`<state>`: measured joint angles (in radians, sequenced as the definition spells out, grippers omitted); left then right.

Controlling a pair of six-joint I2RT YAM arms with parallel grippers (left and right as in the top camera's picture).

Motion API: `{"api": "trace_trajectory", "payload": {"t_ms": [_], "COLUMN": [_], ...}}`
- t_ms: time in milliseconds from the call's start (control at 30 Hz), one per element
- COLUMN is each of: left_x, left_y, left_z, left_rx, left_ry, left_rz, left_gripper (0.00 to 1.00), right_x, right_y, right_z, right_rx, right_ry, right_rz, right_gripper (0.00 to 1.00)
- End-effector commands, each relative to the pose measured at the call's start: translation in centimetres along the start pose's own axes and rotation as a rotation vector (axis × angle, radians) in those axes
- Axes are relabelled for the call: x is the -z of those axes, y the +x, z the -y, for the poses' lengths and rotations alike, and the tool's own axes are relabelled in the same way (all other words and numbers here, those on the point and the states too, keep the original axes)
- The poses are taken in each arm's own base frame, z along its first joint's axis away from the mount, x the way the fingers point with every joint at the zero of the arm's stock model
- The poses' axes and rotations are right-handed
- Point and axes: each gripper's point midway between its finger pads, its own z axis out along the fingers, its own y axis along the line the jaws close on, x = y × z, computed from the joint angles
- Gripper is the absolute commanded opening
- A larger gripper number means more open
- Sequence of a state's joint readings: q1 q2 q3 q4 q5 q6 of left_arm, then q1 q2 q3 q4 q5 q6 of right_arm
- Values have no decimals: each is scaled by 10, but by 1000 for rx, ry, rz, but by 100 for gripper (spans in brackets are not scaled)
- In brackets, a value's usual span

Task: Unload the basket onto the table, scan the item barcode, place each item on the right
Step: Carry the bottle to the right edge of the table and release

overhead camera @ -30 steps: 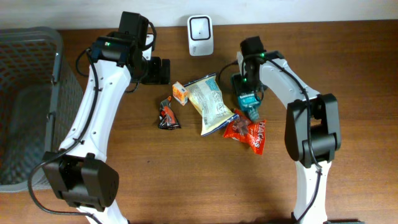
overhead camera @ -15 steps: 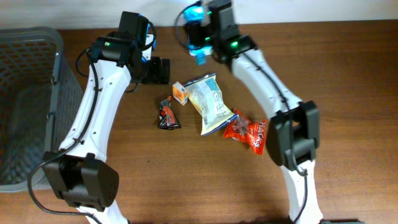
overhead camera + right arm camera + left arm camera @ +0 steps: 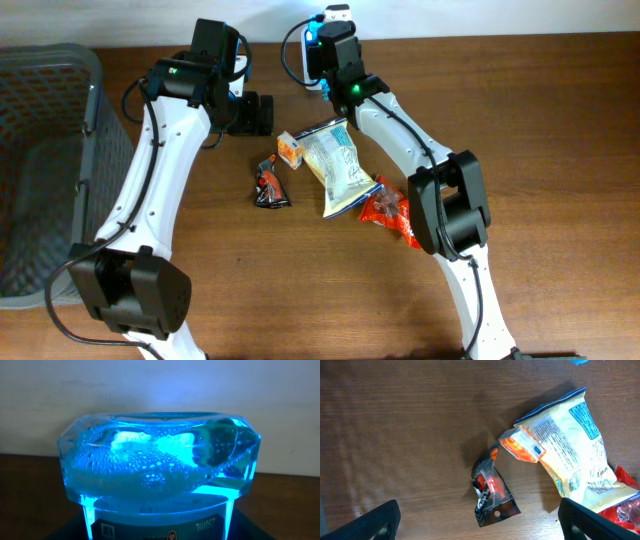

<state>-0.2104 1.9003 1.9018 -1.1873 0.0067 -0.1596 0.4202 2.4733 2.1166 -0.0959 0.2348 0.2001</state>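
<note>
The right end effector [image 3: 322,62] grasps the blue bottle [image 3: 160,465] at the tabletop's far edge, just before the white scanner [image 3: 338,12]. Its wrist view and the overhead view show the bottle glowing. The left end effector [image 3: 262,113] hangs released.

Blue bottle [image 3: 160,465] now up at scanner [image 3: 338,12]

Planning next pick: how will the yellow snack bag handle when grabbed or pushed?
The snack bag looks crinkled and puffy: probably floppy, light. Glossy film may slip. Pushing it would likely shove the orange packet lying against it.
</note>
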Motion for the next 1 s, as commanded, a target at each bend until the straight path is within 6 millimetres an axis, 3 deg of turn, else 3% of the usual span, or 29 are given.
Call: {"api": "trace_trajectory", "payload": {"t_ms": [0, 100, 167, 233, 267, 300, 367, 400, 467, 500, 667, 800, 967], "left_x": [-1, -1, -1, -1, -1, -1, -1, -1, -1, -1, -1, -1, -1], "left_y": [0, 0, 0, 0, 0, 0, 0, 0, 0, 0, 0, 0, 0], "left_z": [-2, -2, -2, -2, -2, -2, -2, -2, -2, -2, -2, -2, -2], "left_rx": [-14, -14, -14, -14, -14, -14, -14, -14, -14, -14, -14, -14, -14], "left_ry": [-8, -8, -8, -8, -8, -8, -8, -8, -8, -8, -8, -8, -8], "left_rz": [-1, -2, -1, -1, -1, -1, -1, -1, -1, -1, -1, -1, -1], "left_gripper": [99, 99, 99, 99, 99, 99, 99, 99, 99, 99, 99, 99, 99], "right_x": [12, 14, 24, 47, 62, 72, 95, 108, 122, 140, 202, 238, 273], "right_y": [-37, -38, -55, -89, -106, -114, -118, -111, -89, -60, 19, 78, 148], "right_z": [2, 3, 18, 60, 92, 114, 180, 222, 278, 334, 466, 534, 599], "right_rx": [-14, -13, -32, -114, -162, -184, -215, -233, -263, -320, -499, -638, -781], "right_ry": [11, 14, 54, 132, 174, 204, 308, 379, 475, 576, 807, 878, 960], "right_rz": [84, 79, 96, 128, 132, 126, 72, 22, -68, -166, -368, -471, -542], "right_gripper": [55, 55, 55, 55, 55, 55, 55, 55, 55, 55, 53, 53, 54]}}
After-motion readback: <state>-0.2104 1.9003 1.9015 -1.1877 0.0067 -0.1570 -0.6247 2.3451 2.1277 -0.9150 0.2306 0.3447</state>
